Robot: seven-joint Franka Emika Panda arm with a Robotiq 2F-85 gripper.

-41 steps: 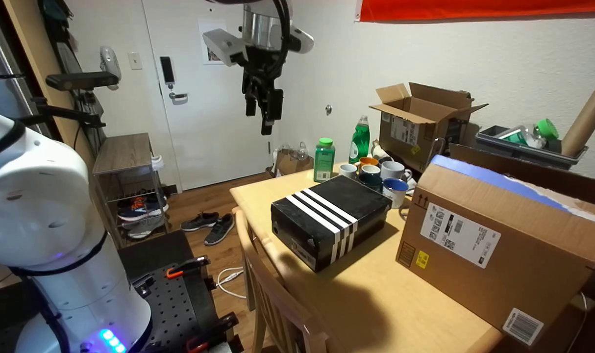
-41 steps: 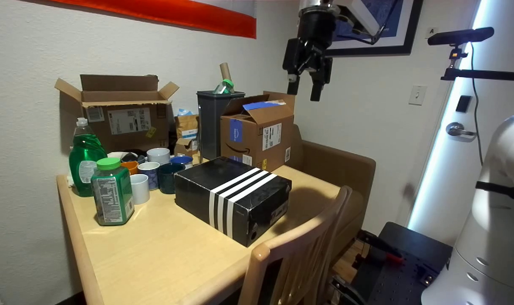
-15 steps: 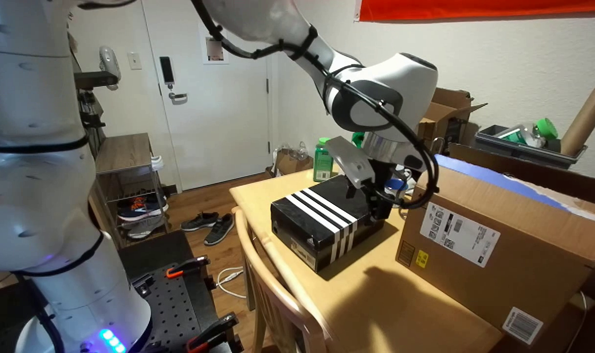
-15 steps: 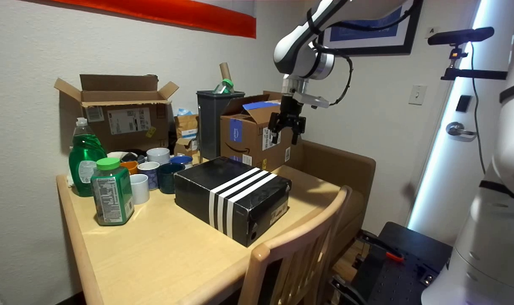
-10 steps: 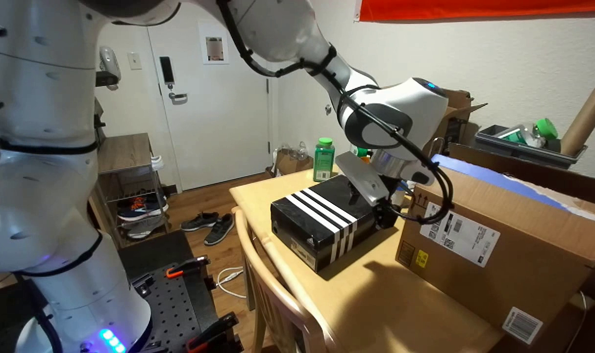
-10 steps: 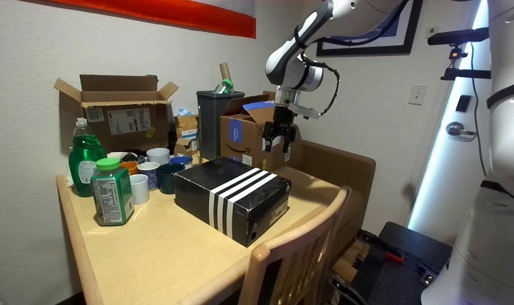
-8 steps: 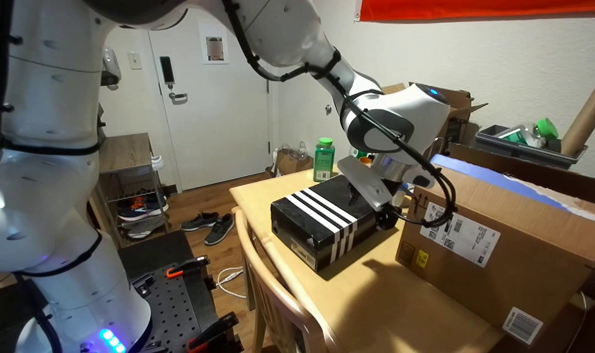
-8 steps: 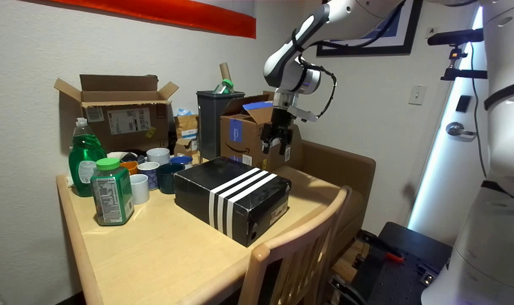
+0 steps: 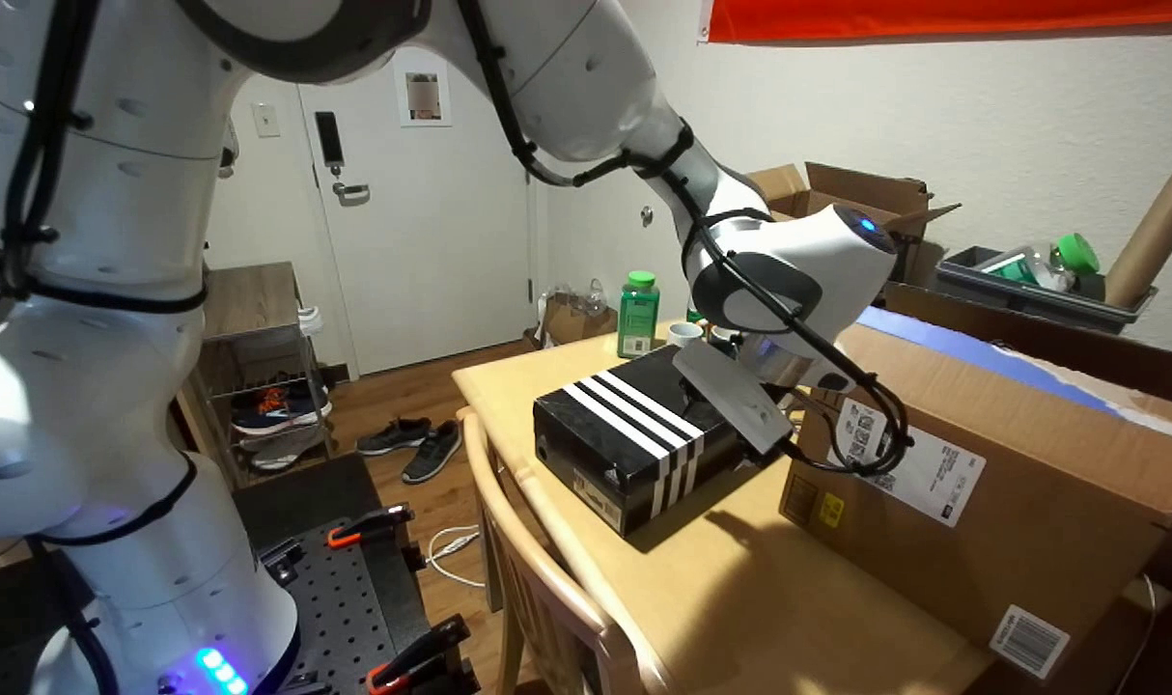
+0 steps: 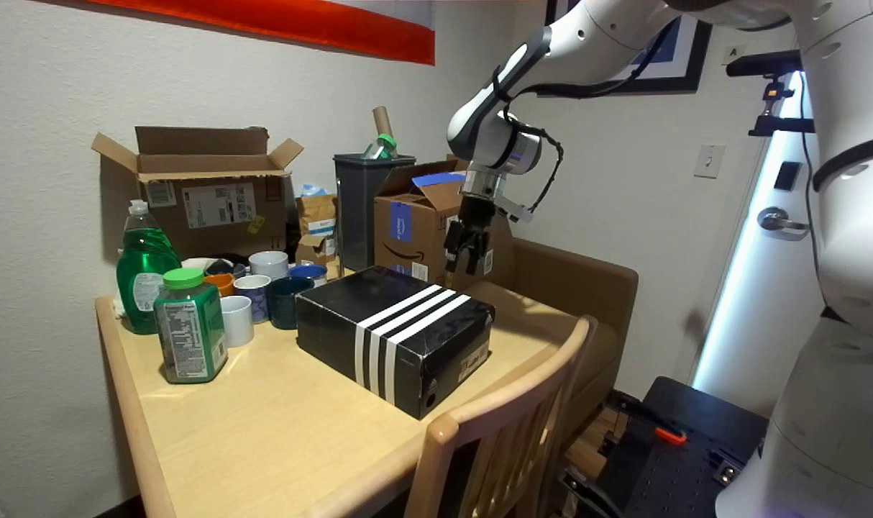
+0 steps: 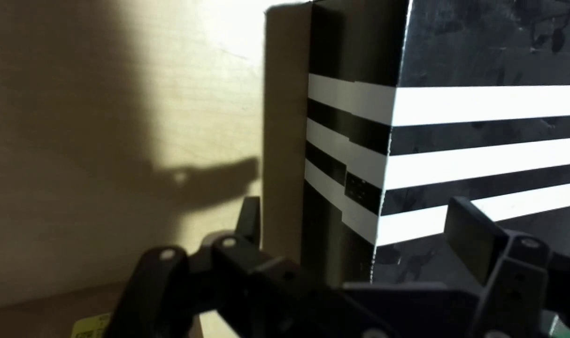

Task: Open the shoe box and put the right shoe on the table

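Note:
The black shoe box with white stripes (image 9: 634, 415) lies with its lid shut on the light tan table (image 9: 769, 598). It also shows in an exterior view (image 10: 393, 324) and in the wrist view (image 11: 491, 105). No shoe shows from inside it. My gripper (image 10: 462, 267) is open, low beside the box's long striped side. In the wrist view my gripper's fingers (image 11: 360, 230) are wide apart. One finger is over the lid top, the other outside the side wall over the table (image 11: 210, 70). Contact with the box cannot be told.
A big brown carton (image 9: 972, 521) stands close beside the gripper. Several mugs (image 10: 239, 320), a green-capped jar (image 10: 190, 327) and a green soap bottle (image 10: 145, 266) stand behind the box. A wooden chair (image 10: 508, 432) is at the table's edge. Shoes (image 9: 432, 452) lie on the floor.
The arm has swung across the table and the gripper has come down from high up to beside the box's striped side. The fingers stay open. The box has not visibly moved.

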